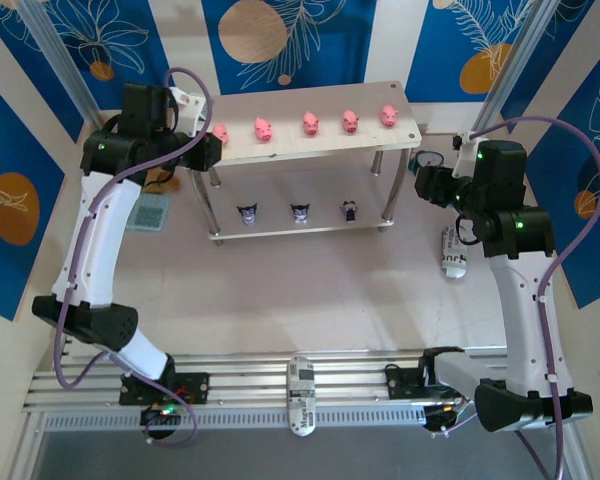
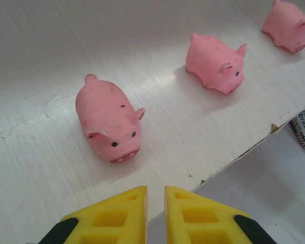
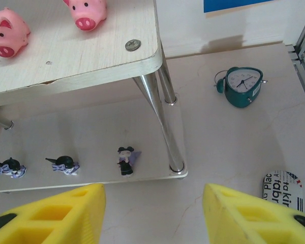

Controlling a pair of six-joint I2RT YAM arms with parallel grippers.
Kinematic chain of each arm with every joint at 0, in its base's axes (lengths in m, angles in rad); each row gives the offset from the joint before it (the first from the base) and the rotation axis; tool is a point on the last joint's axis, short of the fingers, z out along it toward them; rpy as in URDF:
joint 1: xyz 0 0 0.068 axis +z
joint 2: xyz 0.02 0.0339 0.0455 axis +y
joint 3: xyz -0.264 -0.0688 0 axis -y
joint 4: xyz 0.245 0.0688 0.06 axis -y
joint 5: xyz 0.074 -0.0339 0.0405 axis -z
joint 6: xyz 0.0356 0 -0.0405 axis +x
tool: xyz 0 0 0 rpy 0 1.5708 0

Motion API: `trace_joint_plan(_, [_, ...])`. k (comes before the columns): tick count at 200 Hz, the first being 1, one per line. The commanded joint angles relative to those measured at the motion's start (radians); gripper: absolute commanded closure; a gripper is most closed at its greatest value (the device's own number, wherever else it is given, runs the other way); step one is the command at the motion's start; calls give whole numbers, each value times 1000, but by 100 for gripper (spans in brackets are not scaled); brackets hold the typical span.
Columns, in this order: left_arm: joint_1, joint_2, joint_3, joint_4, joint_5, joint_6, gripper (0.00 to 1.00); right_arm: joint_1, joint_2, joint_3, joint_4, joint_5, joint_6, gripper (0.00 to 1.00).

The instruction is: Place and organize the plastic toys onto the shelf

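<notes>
Nearest the lens, left wrist view: the yellow fingers point(image 2: 132, 208) of the left pincer point(image 2: 156, 192), drawn almost together, a thin slit between them and nothing in it. They hung at the front edge of the shelf point(image 2: 193, 132), over its upper board near the left end. Just past the tips sat a pink pig point(image 2: 109, 119), upright, snout toward the board's front edge, clear of the fingers. Two more pigs point(image 2: 216, 63) ran in line farther along the same board. From above, five pigs point(image 1: 311, 124) stood in one spaced row along the upper board point(image 1: 330, 148), none touching another. The left pincer point(image 1: 212, 150) was at the board's left end, just beside the leftmost pig point(image 1: 219, 133). On the lower board point(image 1: 280, 230), three dark figurines point(image 1: 300, 212) with white faces stood in a row, well apart from one another. The right pincer point(image 3: 152, 193) hovered off the shelf's right end over the tabletop point(image 1: 310, 300), fingers wide apart and empty. Its camera caught the upper board's right corner with two pigs, a chrome leg point(image 3: 162, 117), and the three figurines below, the rightmost one point(image 3: 126, 160) upright near that leg. A teal alarm clock point(image 3: 241, 86) stood on the tabletop right of the shelf, clear of its legs. A printed pack point(image 3: 284, 190) lay on the tabletop off the shelf's front right corner.
</notes>
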Motion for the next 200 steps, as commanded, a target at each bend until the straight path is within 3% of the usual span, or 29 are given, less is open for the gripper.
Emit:
trace_joint_plan(1, [18,21,33,-13,21,14,83,-4,-12,15,16,-12,10,46])
trace_joint_plan(200, [43,78,35,41,1,29,83,-12,-14,9,17,-2,-3,46])
